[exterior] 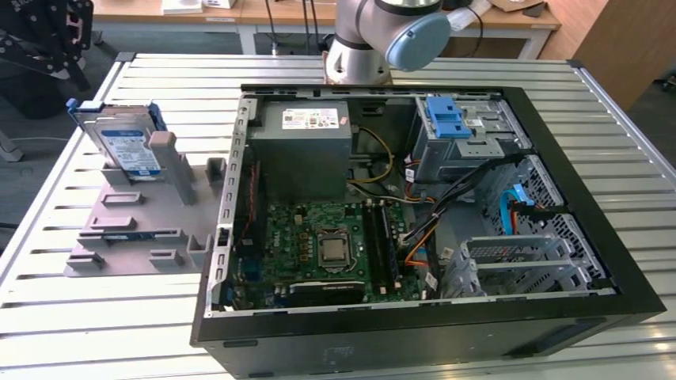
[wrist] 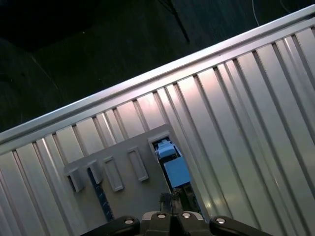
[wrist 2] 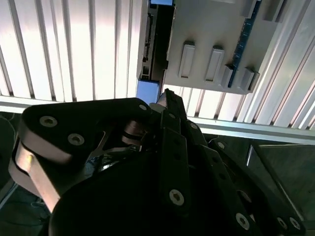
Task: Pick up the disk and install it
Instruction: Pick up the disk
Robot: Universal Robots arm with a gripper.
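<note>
The disk point(exterior: 125, 146) stands on edge in a grey holder point(exterior: 138, 229) on the slatted table, at the exterior view's left, its blue-and-white label and blue bracket showing. In the second wrist view the disk point(wrist 2: 153, 44) appears edge-on beside the holder point(wrist 2: 211, 29), with its blue bracket end just past the tip of my gripper point(wrist 2: 167, 97). The first wrist view looks down on the disk's blue end point(wrist: 174, 169) and the holder point(wrist: 125, 189) from well above. Nothing is held in the gripper.
An open black computer case point(exterior: 591, 237) lies at the exterior view's right, holding a motherboard point(exterior: 328, 241), a grey power-supply box point(exterior: 301, 150) and a drive cage point(exterior: 470, 138) with a blue latch. The arm's base point(exterior: 370, 36) stands behind it. The table's edge point(wrist: 147, 76) is close to the holder.
</note>
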